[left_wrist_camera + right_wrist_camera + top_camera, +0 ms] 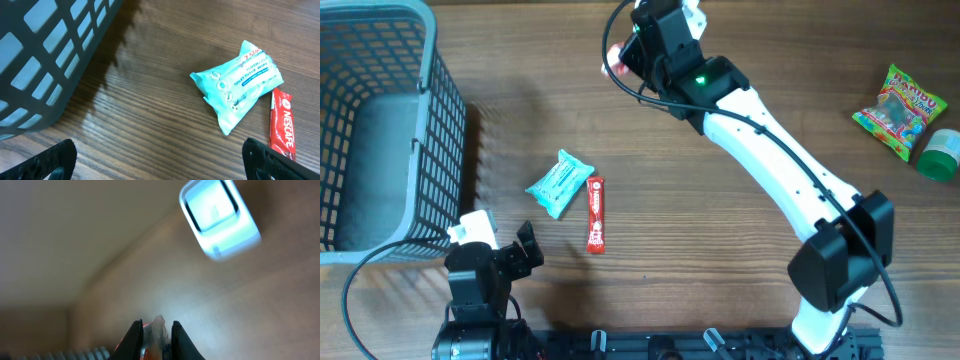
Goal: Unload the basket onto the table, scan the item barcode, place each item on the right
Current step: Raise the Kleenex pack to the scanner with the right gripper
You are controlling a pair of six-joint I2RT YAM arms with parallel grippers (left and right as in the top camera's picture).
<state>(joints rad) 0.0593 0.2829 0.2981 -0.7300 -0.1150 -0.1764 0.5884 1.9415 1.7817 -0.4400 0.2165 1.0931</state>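
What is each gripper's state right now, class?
Left gripper: open, holding nothing.
Right gripper: closed on a small reddish packet, too blurred to identify.

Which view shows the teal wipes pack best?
Left wrist: the wipes pack lies close to the camera, its print readable. Overhead shows it small, beside the red Nescafe stick. Right wrist does not show it.

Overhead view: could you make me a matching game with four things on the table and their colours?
Things:
1 wipes pack
2 coffee stick
3 gummy bag
4 basket

Colours:
A grey
B green
C red
D pale teal

Pairs: 1-D, 2-C, 3-B, 4-A.
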